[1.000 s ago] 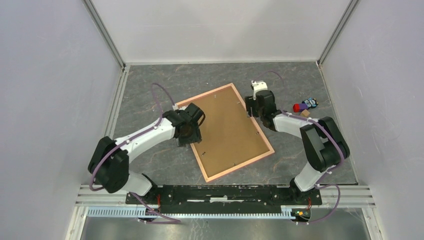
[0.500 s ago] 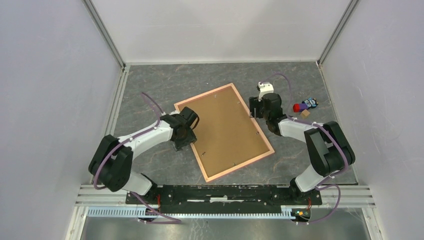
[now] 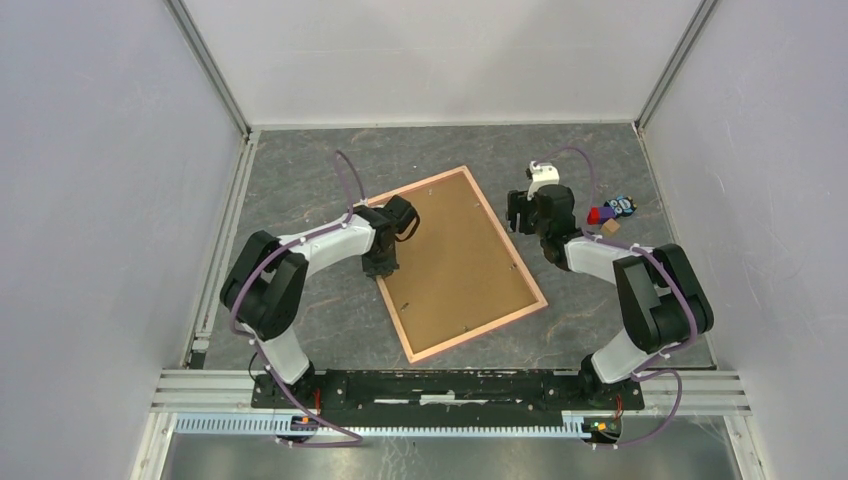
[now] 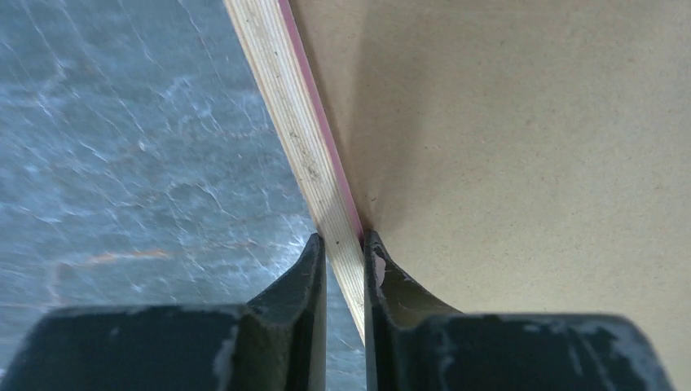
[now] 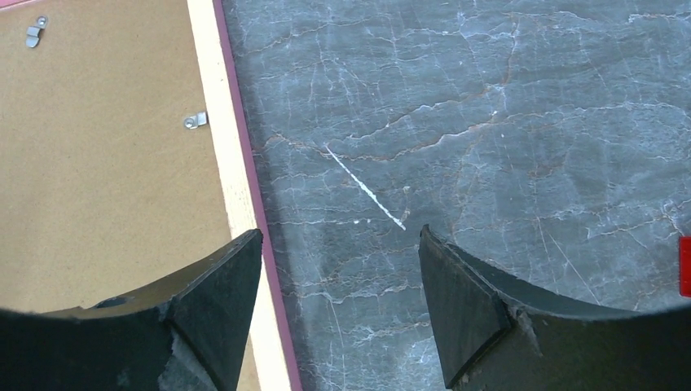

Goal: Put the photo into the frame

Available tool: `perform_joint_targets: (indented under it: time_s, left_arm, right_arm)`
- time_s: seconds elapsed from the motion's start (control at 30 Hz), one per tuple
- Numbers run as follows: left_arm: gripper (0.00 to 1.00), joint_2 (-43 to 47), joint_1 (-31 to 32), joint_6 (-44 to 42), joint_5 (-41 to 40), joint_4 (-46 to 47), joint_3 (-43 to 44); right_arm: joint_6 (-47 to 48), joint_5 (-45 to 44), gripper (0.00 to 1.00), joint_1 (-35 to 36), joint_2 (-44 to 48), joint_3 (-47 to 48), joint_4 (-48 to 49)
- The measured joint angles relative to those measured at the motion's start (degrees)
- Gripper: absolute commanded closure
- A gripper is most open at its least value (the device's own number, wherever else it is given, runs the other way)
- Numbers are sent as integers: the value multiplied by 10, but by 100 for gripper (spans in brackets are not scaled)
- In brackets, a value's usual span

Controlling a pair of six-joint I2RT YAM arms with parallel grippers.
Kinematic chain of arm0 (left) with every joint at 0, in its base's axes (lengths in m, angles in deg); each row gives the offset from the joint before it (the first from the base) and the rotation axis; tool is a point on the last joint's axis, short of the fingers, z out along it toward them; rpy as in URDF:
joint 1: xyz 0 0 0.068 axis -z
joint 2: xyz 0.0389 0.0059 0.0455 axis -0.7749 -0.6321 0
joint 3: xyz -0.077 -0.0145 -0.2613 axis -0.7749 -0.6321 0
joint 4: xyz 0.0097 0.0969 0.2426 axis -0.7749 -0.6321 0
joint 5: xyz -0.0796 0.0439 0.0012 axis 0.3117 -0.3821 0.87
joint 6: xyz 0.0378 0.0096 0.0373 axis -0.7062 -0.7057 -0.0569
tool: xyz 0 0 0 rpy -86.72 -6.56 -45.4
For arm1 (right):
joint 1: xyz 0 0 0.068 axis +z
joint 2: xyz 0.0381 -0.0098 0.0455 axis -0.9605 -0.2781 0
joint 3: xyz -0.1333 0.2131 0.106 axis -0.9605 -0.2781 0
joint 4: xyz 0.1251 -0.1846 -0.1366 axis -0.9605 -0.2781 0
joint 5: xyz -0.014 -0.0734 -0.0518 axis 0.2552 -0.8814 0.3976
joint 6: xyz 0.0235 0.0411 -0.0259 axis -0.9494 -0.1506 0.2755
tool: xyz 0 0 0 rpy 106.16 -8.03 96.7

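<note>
Our left gripper (image 4: 344, 244) has shifted to pinch the edge of the thin pink rectangular frame (image 3: 455, 262); our right gripper (image 5: 338, 244) has backed off, jaws spread; turning the frame looks next.

Lit evenly from above, casting only soft, faint shadows. Renders the marbled table (image 5: 505, 122) crisply in both wrist views, keeps the dark fingers (image 4: 301, 314) along the bottom edge fairly sharp.

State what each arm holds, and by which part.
The left jaws pinch the frame by its left long edge; the right jaws are open, holding nothing.
</note>
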Motion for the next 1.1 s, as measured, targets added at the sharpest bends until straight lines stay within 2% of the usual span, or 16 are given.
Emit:
perform_joint_targets:
  time_s: [0.27,0.47,0.6,0.63,0.7,0.83,0.87,0.97,1.07,1.1]
  left_arm:
    - [91,-26,4,-155,-106,14,20]
    - [93,-66,11,-290,-155,49,59]
    - [93,-69,35,-392,-164,99,79]
    - [97,-70,41,-414,-162,110,87]
    - [98,-75,49,-462,-147,139,104]
    - [96,-103,55,-515,-118,167,148]
    - [90,-117,54,-514,-114,160,171]
    - [59,-125,48,-497,-93,156,198]
    - [39,-93,44,-445,-68,142,180]
    - [37,-73,43,-417,-58,132,167]
  right_arm:
    - [-10,19,24,-26,3,-5,7]
    - [-17,29,24,-37,3,-11,13]
    - [-20,34,24,-43,3,-17,16]
    - [-21,35,24,-45,3,-17,16]
    - [-23,37,24,-51,5,-18,17]
    - [-27,39,24,-60,10,-21,20]
    - [-27,40,24,-62,12,-23,21]
    - [-29,42,24,-68,13,-25,21]
    - [-32,44,24,-71,13,-25,22]
    - [-33,44,24,-72,13,-25,22]
